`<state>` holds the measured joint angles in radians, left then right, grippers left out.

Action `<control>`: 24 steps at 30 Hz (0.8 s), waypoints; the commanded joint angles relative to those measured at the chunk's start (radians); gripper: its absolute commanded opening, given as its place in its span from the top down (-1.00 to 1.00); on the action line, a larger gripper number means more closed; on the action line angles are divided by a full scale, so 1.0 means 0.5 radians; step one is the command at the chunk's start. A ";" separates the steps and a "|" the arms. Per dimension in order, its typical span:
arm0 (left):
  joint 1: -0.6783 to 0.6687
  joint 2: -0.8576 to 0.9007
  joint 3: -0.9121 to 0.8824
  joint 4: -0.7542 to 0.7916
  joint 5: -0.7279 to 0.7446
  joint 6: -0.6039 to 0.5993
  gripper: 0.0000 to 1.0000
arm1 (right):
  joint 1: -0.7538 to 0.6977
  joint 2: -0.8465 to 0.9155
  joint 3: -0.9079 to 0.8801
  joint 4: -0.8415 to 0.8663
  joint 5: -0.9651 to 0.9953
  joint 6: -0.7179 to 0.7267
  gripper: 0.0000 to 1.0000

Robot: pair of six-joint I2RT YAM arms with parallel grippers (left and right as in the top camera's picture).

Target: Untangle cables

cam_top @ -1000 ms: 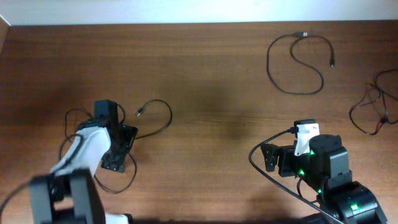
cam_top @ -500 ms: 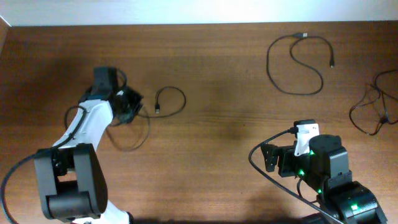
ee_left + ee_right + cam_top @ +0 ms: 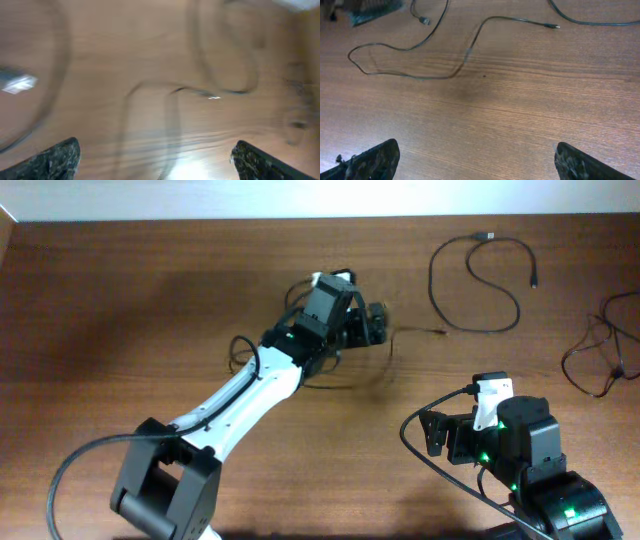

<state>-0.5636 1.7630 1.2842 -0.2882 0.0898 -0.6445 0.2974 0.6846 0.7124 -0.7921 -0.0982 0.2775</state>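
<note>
Left wrist view motion-blurred: thin cable (image 3: 195, 91) smeared, plug details unreadable. Overhead: tangled cable (image 3: 608, 330) at rt edge is cut off by the frame.

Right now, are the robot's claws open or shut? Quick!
Left gripper: open, holding nothing.
Right gripper: open, holding nothing.

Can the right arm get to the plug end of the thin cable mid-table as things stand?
Probably yes. The right tool is open, with only bare table between it and the plug of the cable. The left tool sits by the cable's other end, not across that path.
</note>
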 commanded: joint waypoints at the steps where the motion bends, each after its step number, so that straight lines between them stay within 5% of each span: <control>1: 0.230 -0.110 -0.010 -0.419 -0.332 0.066 -0.99 | 0.005 -0.008 0.004 0.003 -0.011 0.002 -0.97; 8: 1.299 -1.244 -0.010 -1.730 -0.330 0.401 -0.98 | 0.006 -0.008 0.004 0.004 -0.011 0.002 -0.97; 10: 1.440 -1.506 -0.010 -1.920 -0.331 0.624 -0.98 | 0.006 -0.008 0.004 0.014 -0.013 0.006 -0.97; 15: 1.453 -1.801 -0.010 -1.981 -0.330 0.642 -0.98 | 0.007 0.010 0.001 0.182 -0.657 0.413 -0.97; 19: 1.453 -1.798 -0.010 -1.979 -0.331 0.642 -0.98 | 0.008 0.559 0.085 0.402 -0.512 0.661 -0.96; 24: 1.453 -1.798 -0.010 -1.979 -0.331 0.642 -0.98 | 0.008 1.765 1.029 0.065 0.081 0.711 -0.72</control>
<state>0.1551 0.8658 1.2793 -1.2781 -0.0788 -0.3355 0.2974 1.4433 1.0893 -0.7094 -0.1921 0.6247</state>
